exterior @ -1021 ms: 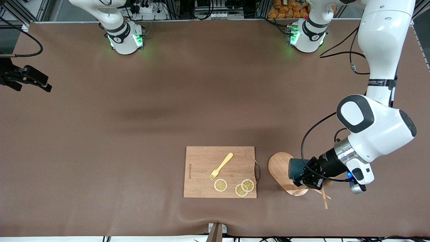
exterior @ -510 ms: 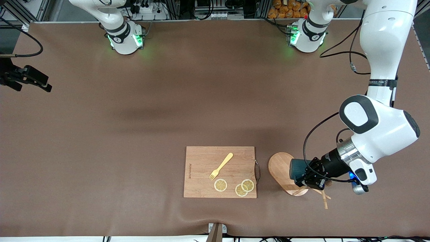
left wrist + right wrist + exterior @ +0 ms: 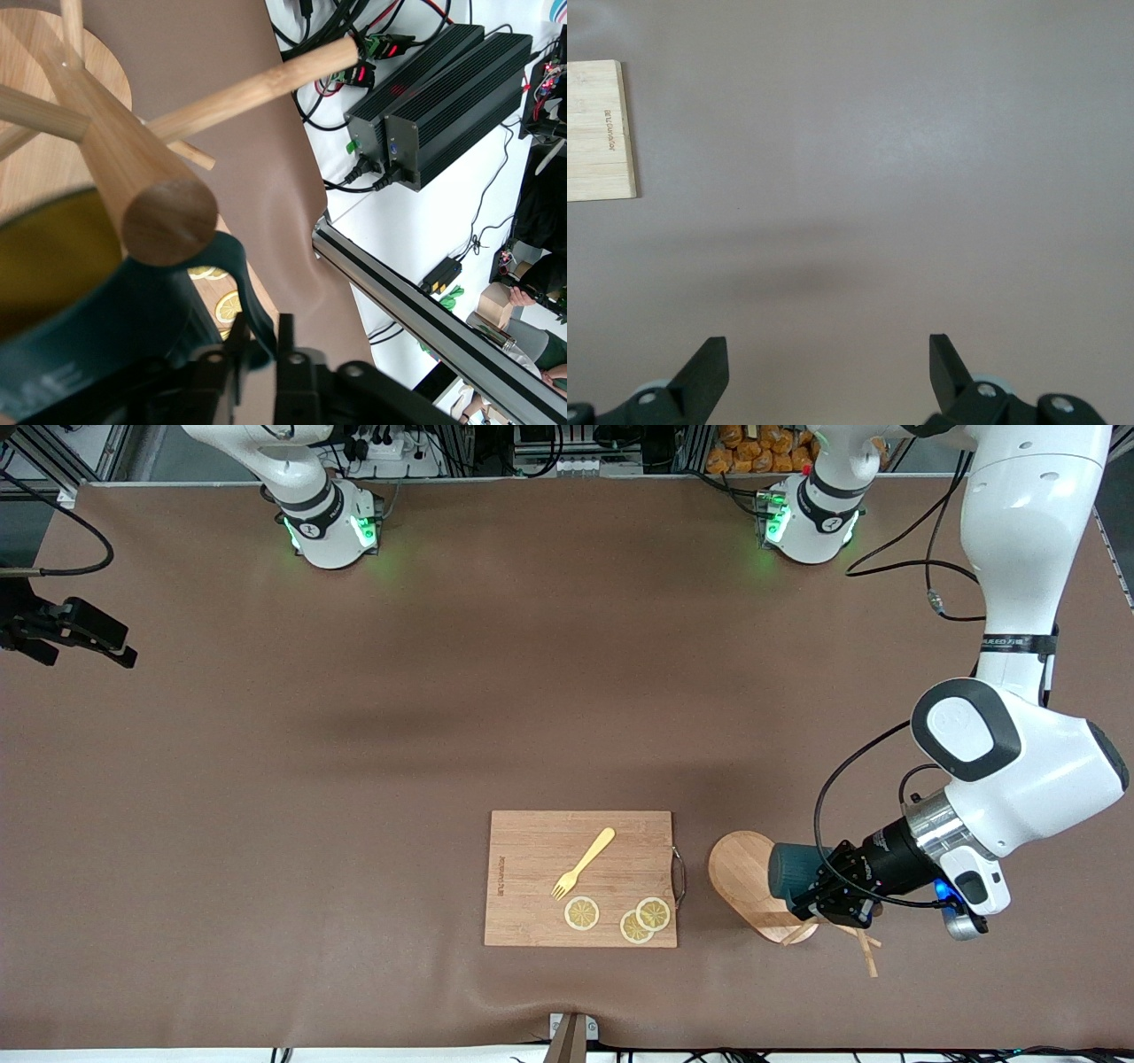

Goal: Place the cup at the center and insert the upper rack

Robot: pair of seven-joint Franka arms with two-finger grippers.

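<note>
At your left gripper (image 3: 819, 895), the dark teal cup (image 3: 791, 871) with a mustard inside is beside the upper rack (image 3: 749, 881); its jaws bracket the handle, grip unclear. Your right gripper (image 3: 828, 376) waits, spread apart.

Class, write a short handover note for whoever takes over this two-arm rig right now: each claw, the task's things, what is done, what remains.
Left claw: at the cup's handle beside the rack; grip unclear.
Right claw: open, waiting over bare table.
Cup: dark teal, on its side at the upper rack, which stands beside the cutting board toward the left arm's end.
Done: nothing finished; cup not at center.
Left: bring cup to center, then insert the rack.
</note>
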